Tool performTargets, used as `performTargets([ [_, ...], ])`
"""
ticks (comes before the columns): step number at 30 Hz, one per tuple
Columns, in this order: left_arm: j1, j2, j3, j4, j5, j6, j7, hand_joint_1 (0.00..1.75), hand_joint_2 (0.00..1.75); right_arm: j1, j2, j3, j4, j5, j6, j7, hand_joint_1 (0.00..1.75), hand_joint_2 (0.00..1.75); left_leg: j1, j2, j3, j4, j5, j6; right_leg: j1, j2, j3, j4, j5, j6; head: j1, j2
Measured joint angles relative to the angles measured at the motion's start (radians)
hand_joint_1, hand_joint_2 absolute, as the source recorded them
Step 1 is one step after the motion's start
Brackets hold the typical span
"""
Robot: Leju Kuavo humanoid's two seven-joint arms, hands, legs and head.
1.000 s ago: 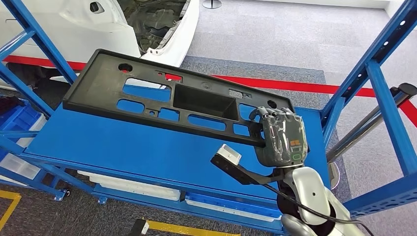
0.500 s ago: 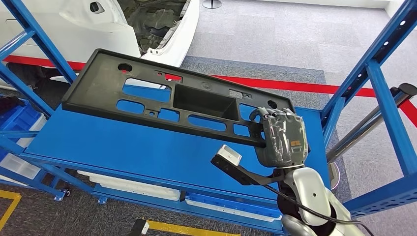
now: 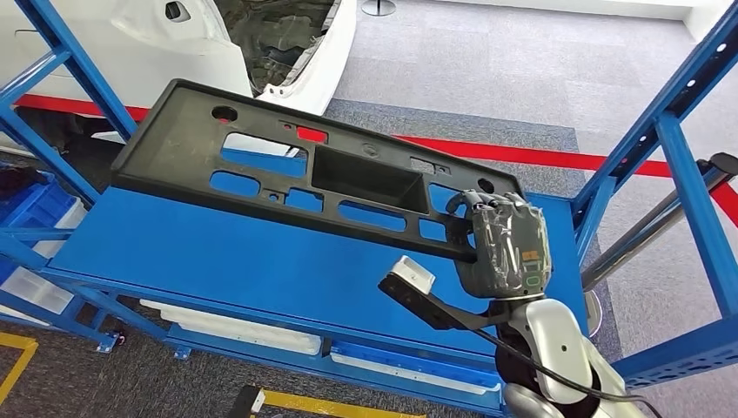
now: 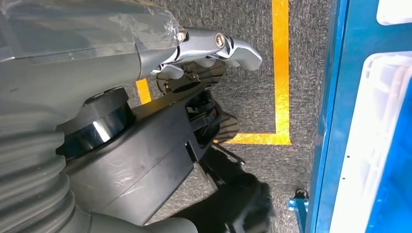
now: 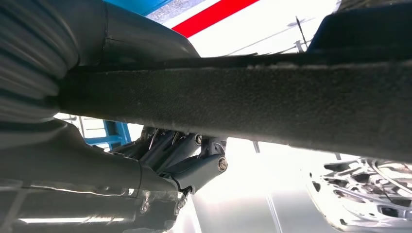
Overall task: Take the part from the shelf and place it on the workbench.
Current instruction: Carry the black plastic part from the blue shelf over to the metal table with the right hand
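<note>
From my head camera, my right hand grasps the right end of the long black part, held tilted above the blue shelf. At my left wrist, my left hand hangs over carpet, fingers curled on nothing. At my right wrist, the part's edge crosses my clenched fingers.

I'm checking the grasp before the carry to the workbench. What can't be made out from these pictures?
- Head view: the right hand's fingertips are hidden behind the black plastic panel.
- Right wrist view: the panel's edge crosses the fingers; contact unclear.
- Left wrist view: the left hand is partly covered by its grey cover.
</note>
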Motion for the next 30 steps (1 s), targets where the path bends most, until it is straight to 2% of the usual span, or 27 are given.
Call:
performTargets([
  [1,0.000,0.000,0.000,0.000,0.000,0.000,0.000,0.00,1.75,0.000,-0.001,0.000,0.000,-0.001,0.000,0.000,1.75,1.75,0.004,-0.001,-0.001,0.007,-0.005,-0.006,-0.004,0.000,0.012,-0.030,0.029,0.005,0.002,0.000],
  [2,0.000,0.000,0.000,0.000,0.000,0.000,0.000,0.00,1.75,0.000,-0.002,0.000,0.000,-0.002,0.000,0.000,1.75,1.75,0.009,-0.002,-0.002,0.018,-0.013,-0.013,-0.010,-0.001,0.039,-0.092,0.068,0.012,0.003,0.000],
  [3,-0.001,0.001,0.000,0.000,0.000,0.000,0.000,0.00,1.75,-0.001,-0.002,0.000,0.000,-0.003,0.000,0.000,1.75,1.75,0.013,-0.003,-0.005,0.030,-0.022,-0.023,-0.012,-0.001,0.066,-0.151,0.093,0.019,0.007,0.000],
  [4,-0.001,0.002,0.000,0.000,0.000,0.000,0.000,0.00,1.75,-0.002,-0.002,0.000,0.000,-0.004,-0.001,0.000,1.75,1.75,0.013,-0.004,-0.011,0.046,-0.031,-0.033,-0.014,0.002,0.085,-0.197,0.108,0.018,0.012,0.000],
  [5,-0.002,0.003,0.000,0.000,0.000,0.000,0.000,0.00,1.75,-0.002,-0.002,0.000,0.000,-0.006,-0.001,0.000,1.75,1.75,0.012,-0.005,-0.017,0.058,-0.037,-0.041,-0.013,0.004,0.091,-0.218,0.109,0.013,0.014,0.000],
  [7,-0.002,0.003,0.000,0.000,0.000,0.001,0.000,0.00,1.75,-0.002,-0.004,0.000,0.000,-0.008,-0.002,0.000,1.75,1.75,0.010,-0.006,-0.025,0.069,-0.041,-0.051,-0.010,0.009,0.083,-0.212,0.101,-0.010,0.009,0.000],
  [9,-0.002,0.003,0.000,0.000,0.000,0.001,0.000,0.00,1.75,-0.003,-0.005,0.000,0.000,-0.009,-0.002,0.001,1.75,1.75,0.012,-0.005,-0.028,0.082,-0.053,-0.056,-0.008,0.007,0.079,-0.207,0.100,-0.024,-0.006,0.000],
  [10,-0.002,0.003,0.000,0.000,0.000,0.001,0.000,0.00,1.75,-0.004,-0.005,0.000,-0.001,-0.009,-0.002,0.001,1.75,1.75,0.013,-0.004,-0.038,0.110,-0.071,-0.058,-0.007,0.005,0.079,-0.207,0.100,-0.030,-0.013,0.000],
  [11,-0.003,0.003,0.000,0.000,0.000,0.001,0.000,0.00,1.75,-0.005,-0.005,0.000,-0.001,-0.010,-0.003,0.001,1.75,1.75,0.012,-0.003,-0.058,0.157,-0.100,-0.058,-0.006,0.003,0.079,-0.208,0.101,-0.034,-0.021,0.000],
  [13,-0.003,0.003,0.000,0.000,0.000,0.002,0.000,0.00,1.75,-0.006,-0.005,0.000,0.000,-0.013,-0.004,0.001,1.75,1.75,0.006,-0.003,-0.120,0.291,-0.162,-0.054,0.001,0.000,0.077,-0.208,0.101,-0.039,-0.037,0.000],
  [14,-0.002,0.003,0.000,0.000,0.000,0.003,0.000,0.00,1.75,-0.006,-0.005,0.000,0.000,-0.015,-0.005,0.001,1.75,1.75,0.002,-0.003,-0.146,0.345,-0.178,-0.050,0.006,-0.001,0.077,-0.207,0.101,-0.041,-0.044,0.000],
  [15,-0.001,0.003,0.000,0.000,0.000,0.003,0.000,0.00,1.75,-0.006,-0.005,0.000,0.000,-0.017,-0.006,0.001,1.75,1.75,-0.002,-0.003,-0.159,0.367,-0.176,-0.044,0.011,-0.001,0.076,-0.207,0.102,-0.044,-0.049,0.000],
  [16,-0.001,0.003,0.000,0.000,0.000,0.003,0.000,0.00,1.75,-0.006,-0.005,0.000,0.000,-0.018,-0.006,0.001,1.75,1.75,-0.008,-0.003,-0.153,0.349,-0.155,-0.034,0.016,0.000,0.076,-0.207,0.102,-0.045,-0.054,0.000],
  [18,-0.002,0.005,0.000,0.000,0.000,0.003,0.000,0.00,1.75,-0.007,-0.005,0.000,0.000,-0.020,-0.007,0.001,1.75,1.75,-0.024,-0.004,-0.099,0.224,-0.086,-0.004,0.024,0.000,0.078,-0.208,0.103,-0.047,-0.059,0.000],
  [20,-0.004,0.007,0.000,0.000,0.000,0.004,0.000,0.00,1.75,-0.010,-0.005,0.000,0.000,-0.021,-0.008,0.001,1.75,1.75,-0.037,-0.003,-0.055,0.118,-0.046,0.017,0.027,0.000,0.077,-0.209,0.105,-0.046,-0.057,0.000],
  [21,-0.004,0.009,0.000,0.000,0.000,0.004,0.000,0.00,1.75,-0.011,-0.005,0.000,0.000,-0.021,-0.008,0.001,1.75,1.75,-0.041,-0.003,-0.049,0.097,-0.043,0.021,0.025,0.000,0.075,-0.209,0.107,-0.044,-0.056,0.000],
  [22,-0.004,0.009,0.000,0.000,-0.001,0.004,0.000,0.00,1.75,-0.012,-0.005,0.000,0.000,-0.021,-0.008,0.001,1.75,1.75,-0.043,-0.003,-0.049,0.091,-0.040,0.020,0.024,-0.001,0.074,-0.211,0.109,-0.040,-0.055,0.000],
  [24,-0.004,0.009,0.000,0.000,-0.001,0.004,0.000,0.00,1.75,-0.012,-0.005,0.000,0.000,-0.022,-0.008,0.001,1.75,1.75,-0.039,-0.003,-0.046,0.076,-0.029,0.020,0.023,-0.002,0.073,-0.207,0.105,-0.032,-0.057,0.000],
  [26,-0.006,0.009,0.000,0.000,-0.001,0.004,-0.001,0.00,1.75,-0.014,-0.005,0.000,0.000,-0.022,-0.008,0.001,1.75,1.75,-0.031,0.000,-0.045,0.059,-0.015,0.023,0.023,-0.002,0.054,-0.159,0.066,-0.023,-0.049,0.000],
  [28,-0.006,0.009,0.000,0.000,-0.001,0.003,-0.001,0.00,1.75,-0.015,-0.005,0.000,0.000,-0.023,-0.008,0.001,1.75,1.75,-0.030,0.003,-0.050,0.056,-0.009,0.026,0.020,-0.002,0.018,-0.069,0.008,-0.016,-0.038,0.000],
  [30,-0.005,0.008,0.000,0.000,-0.001,0.002,-0.001,0.00,1.75,-0.014,-0.005,0.000,0.000,-0.023,-0.008,0.001,1.75,1.75,-0.029,0.005,-0.057,0.059,-0.007,0.025,0.017,-0.002,-0.018,0.025,-0.034,-0.009,-0.031,0.000],
])
